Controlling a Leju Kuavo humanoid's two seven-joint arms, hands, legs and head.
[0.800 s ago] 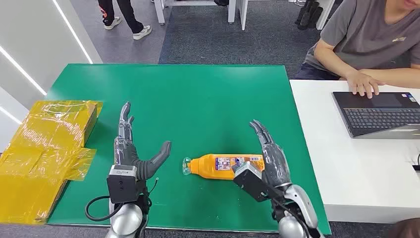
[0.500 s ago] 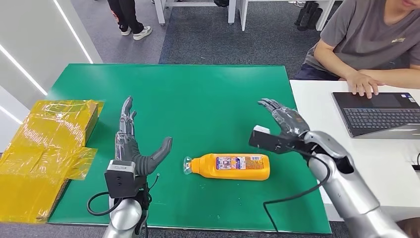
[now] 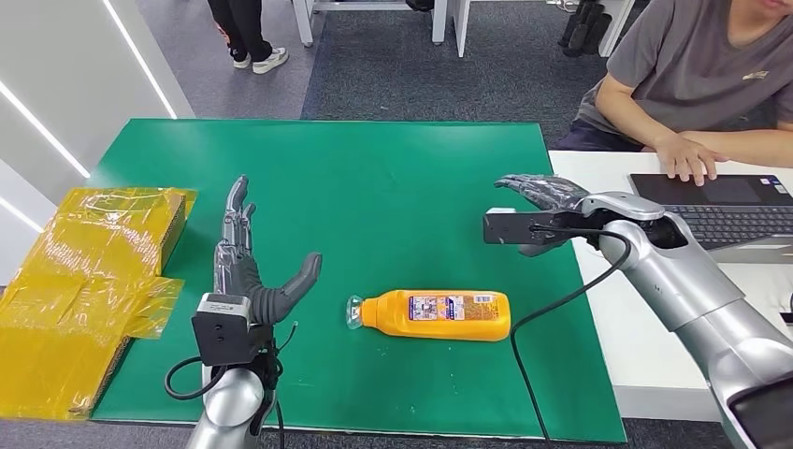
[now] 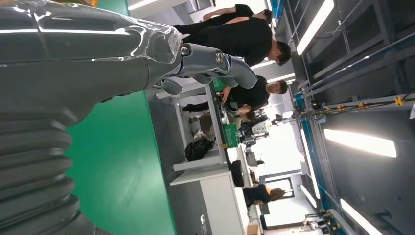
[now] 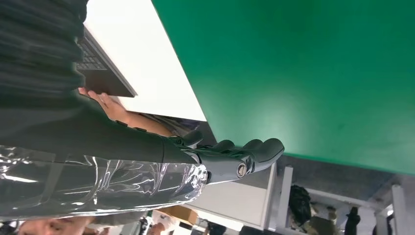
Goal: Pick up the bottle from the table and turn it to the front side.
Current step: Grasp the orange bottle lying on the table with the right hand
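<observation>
Orange bottle (image 3: 435, 315) lies sideways, untouched, on green surface (image 3: 393, 187); both robot hands, left (image 3: 245, 273) and right (image 3: 542, 195), spread empty; grasping comes next.

Open office or lab: desks (image 3: 374, 11), laptop (image 3: 715, 208), grey carpet (image 3: 421, 79).

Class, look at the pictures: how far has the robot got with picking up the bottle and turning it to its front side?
Done: nothing visible. The bottle lies on its side on the green table, label up, touched by neither hand.

In hand: the left robot hand is open beside the cap end. The right robot hand is open above the table, apart from the bottle.

Left: grasp, lift and turn the bottle.
</observation>
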